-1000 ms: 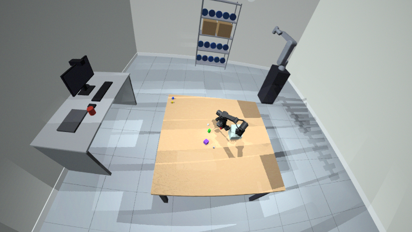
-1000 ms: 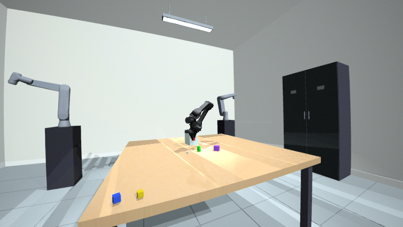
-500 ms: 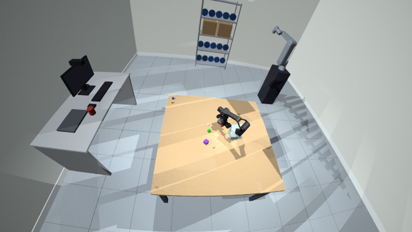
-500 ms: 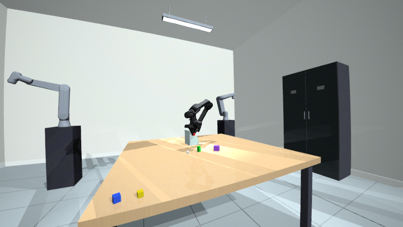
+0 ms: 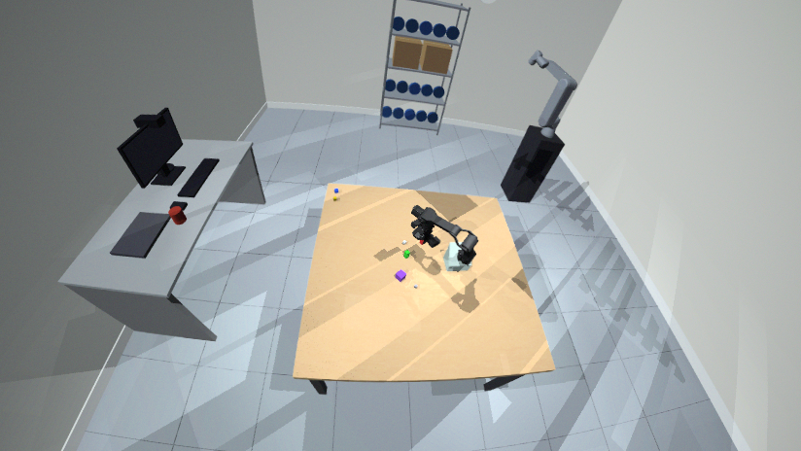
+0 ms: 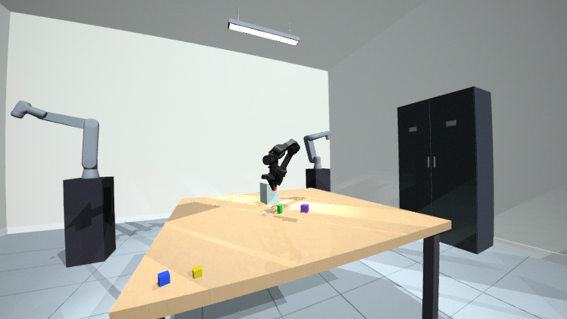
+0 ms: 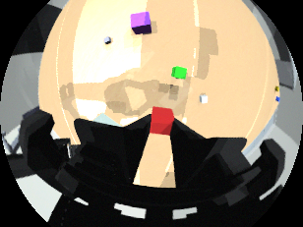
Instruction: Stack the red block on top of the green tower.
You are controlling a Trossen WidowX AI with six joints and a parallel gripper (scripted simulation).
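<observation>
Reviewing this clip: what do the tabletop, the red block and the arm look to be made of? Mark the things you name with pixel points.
Tabletop [image 5: 359, 335] [image 6: 293, 245]: probably wood or a wood-look laminate, pale tan with faint grain.
Red block [image 6: 274, 188] [image 7: 161, 121]: perhaps plastic or painted wood; flat even colour, no grain visible.
Arm [image 5: 442, 223] [image 6: 286, 160]: dark, perhaps plastic or coated metal; the look leaves it open.

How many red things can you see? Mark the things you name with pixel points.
2. One is the red block [image 5: 422, 242] [image 6: 274, 188] [image 7: 161, 120], squeezed in the robot's gripper [image 5: 423, 242] [image 6: 274, 189] [image 7: 160, 118] above the table [image 5: 359, 335] [image 6: 254, 241] [image 7: 93, 58]. The other is the red cup [image 5: 177, 216] on the grey desk [image 5: 232, 154]. More could be hidden behind things.
</observation>
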